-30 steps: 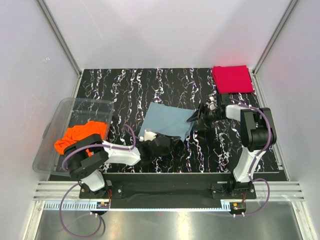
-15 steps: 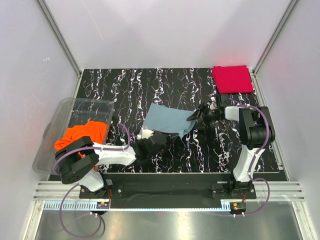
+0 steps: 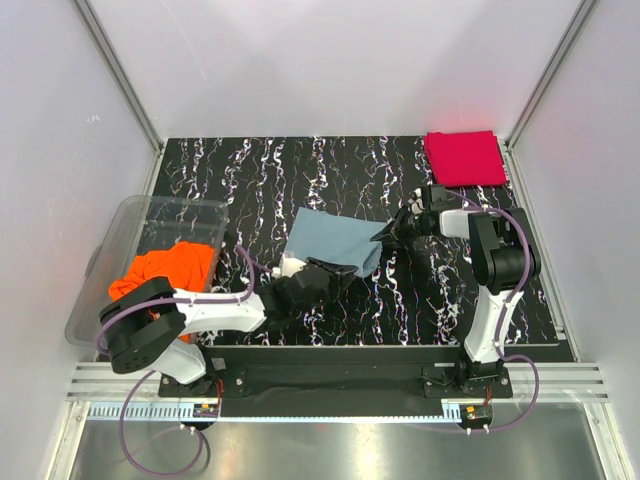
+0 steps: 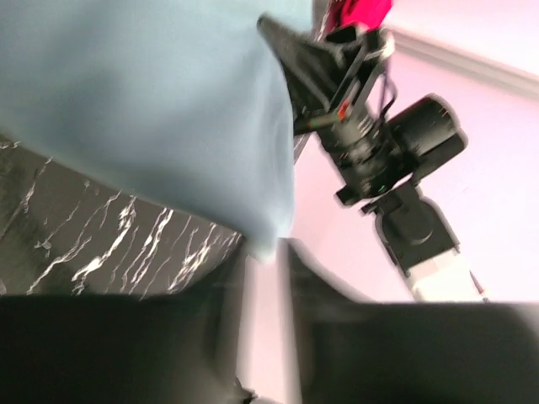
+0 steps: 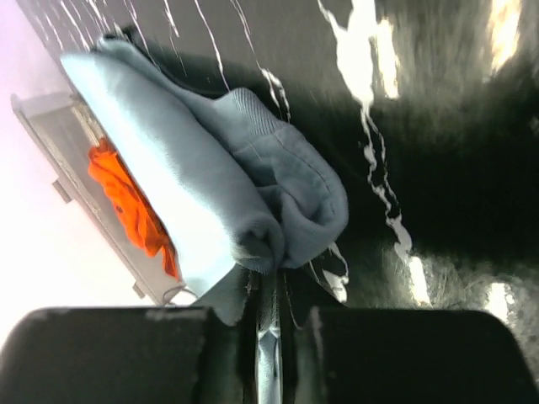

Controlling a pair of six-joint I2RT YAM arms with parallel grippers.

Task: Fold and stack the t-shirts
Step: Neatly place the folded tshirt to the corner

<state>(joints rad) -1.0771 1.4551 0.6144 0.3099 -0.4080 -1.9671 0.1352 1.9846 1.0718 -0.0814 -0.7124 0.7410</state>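
Note:
A folded grey-blue t-shirt [image 3: 335, 240] lies mid-table. My right gripper [image 3: 388, 234] is at its right corner. In the right wrist view that gripper [image 5: 271, 282] is shut, pinching the bunched edge of the grey-blue shirt [image 5: 194, 168]. My left gripper [image 3: 343, 272] sits at the shirt's near edge. In the blurred left wrist view it [image 4: 265, 252] stands open, with the shirt's corner [image 4: 168, 109] just past its fingertips and nothing between them. A red t-shirt [image 3: 464, 157] lies folded at the far right corner. An orange t-shirt [image 3: 170, 268] lies crumpled in the bin.
A clear plastic bin [image 3: 120, 240] sits tilted at the table's left edge, holding the orange shirt. White walls close in the back and both sides. Purple cables loop round both arm bases.
My right gripper has shut on the grey-blue shirt's right corner. My left gripper has opened, letting go of the shirt's near edge, and has risen slightly.

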